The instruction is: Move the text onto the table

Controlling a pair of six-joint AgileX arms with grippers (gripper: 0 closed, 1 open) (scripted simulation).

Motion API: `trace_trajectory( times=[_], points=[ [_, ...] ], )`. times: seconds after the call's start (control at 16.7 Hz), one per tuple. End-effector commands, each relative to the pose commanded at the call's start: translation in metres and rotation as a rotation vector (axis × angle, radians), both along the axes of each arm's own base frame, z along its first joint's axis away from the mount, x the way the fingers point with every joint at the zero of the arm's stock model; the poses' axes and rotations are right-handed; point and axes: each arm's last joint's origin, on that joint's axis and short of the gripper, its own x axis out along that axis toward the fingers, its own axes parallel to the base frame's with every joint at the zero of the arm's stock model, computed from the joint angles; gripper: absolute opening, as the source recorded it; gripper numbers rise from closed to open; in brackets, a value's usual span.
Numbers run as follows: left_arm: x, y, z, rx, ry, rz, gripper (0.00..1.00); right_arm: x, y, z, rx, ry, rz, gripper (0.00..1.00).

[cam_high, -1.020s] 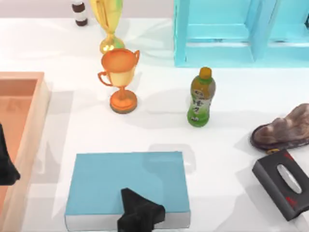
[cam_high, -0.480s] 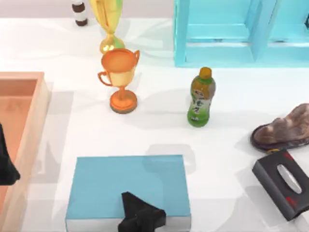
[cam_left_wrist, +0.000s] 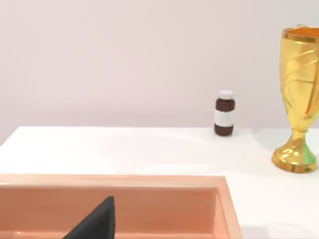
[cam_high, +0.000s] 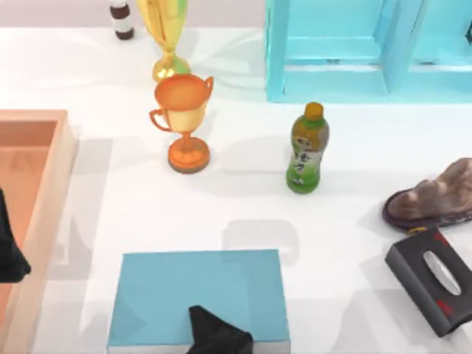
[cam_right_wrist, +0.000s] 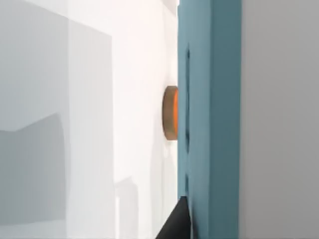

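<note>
**One book still held, one carry left**

Most of the job is looking done. The table (cam_high: 354, 147), the broad white surface, is carrying everything else, and the cyan shelf unit (cam_high: 332, 81) is standing along its far edge toward the right.

The text (cam_high: 184, 295) is sitting flat and level over the near middle of the table, teal cover facing up, well apart from the shelf and clear of the wooden tray (cam_high: 55, 192) at the left side. A soft grey shadow is falling on the white just beyond the book's far edge, so I am judging that it is hanging a little above the surface, not resting yet. I cannot tell for certain whether it is touching.

The black tissue box (cam_high: 420, 287) is lying near the right edge. The orange trophy (cam_high: 184, 118) and the green bottle (cam_high: 307, 151) are standing farther back, both apart from the book.

The right gripper (cam_high: 217, 338) is reaching over the book's near edge at about its middle. In the right wrist view one dark finger is pressing against the teal cover (cam_right_wrist: 209, 99), so it seems to be clamping the book. The left gripper (cam_high: 9, 254) is idling over the tray, and I cannot tell how it is set.

What is remaining, as I am reading it, is keeping hold of the book and carrying it on toward the table's near edge.
</note>
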Motion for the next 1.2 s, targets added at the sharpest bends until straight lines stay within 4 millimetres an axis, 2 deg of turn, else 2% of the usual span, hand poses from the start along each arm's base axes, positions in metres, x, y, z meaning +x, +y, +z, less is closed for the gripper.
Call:
trace_trajectory(
  times=[0.12,0.9,1.2],
  points=[
    [0.0000,0.0000,0.0000,0.000,0.000,0.000,1.00,0.0000,0.0000,0.0000,0.000,0.000,0.000,0.00],
    [0.0000,0.0000,0.0000,0.000,0.000,0.000,1.00,0.0000,0.0000,0.0000,0.000,0.000,0.000,0.98],
    [0.0000,0.0000,0.0000,0.000,0.000,0.000,1.00,0.0000,0.0000,0.0000,0.000,0.000,0.000,1.00]
  ],
)
